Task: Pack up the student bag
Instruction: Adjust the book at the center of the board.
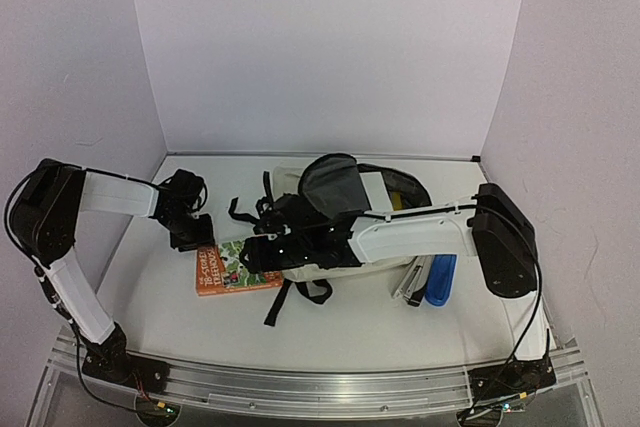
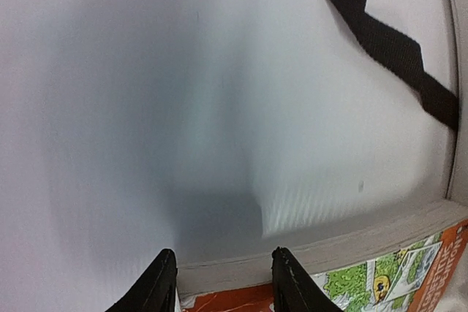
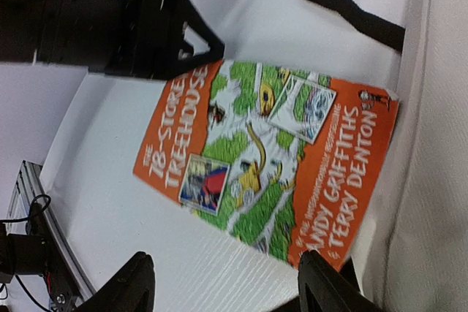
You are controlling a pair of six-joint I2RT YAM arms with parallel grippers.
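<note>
White tabletop (image 1: 350, 327): book (image 1: 235, 269) outside bag (image 1: 375, 187), unpacked; left gripper (image 2: 223, 275) narrow at its edge, grip unclear; right gripper (image 3: 227, 261) wide, empty.

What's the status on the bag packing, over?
Left gripper at edge of Treehouse book, grip unclear; right gripper open above it. Student bag open, book outside. Black strap nearby.

Only one thing here has readable text, a book cover.
Orange-and-green paperback book (image 3: 270, 158), toward the white table's (image 1: 400, 337) left edge, reads "THE 78-STOREY TREEHOUSE" and "ANDY GRIFFITHS & TERRY DENTON".
</note>
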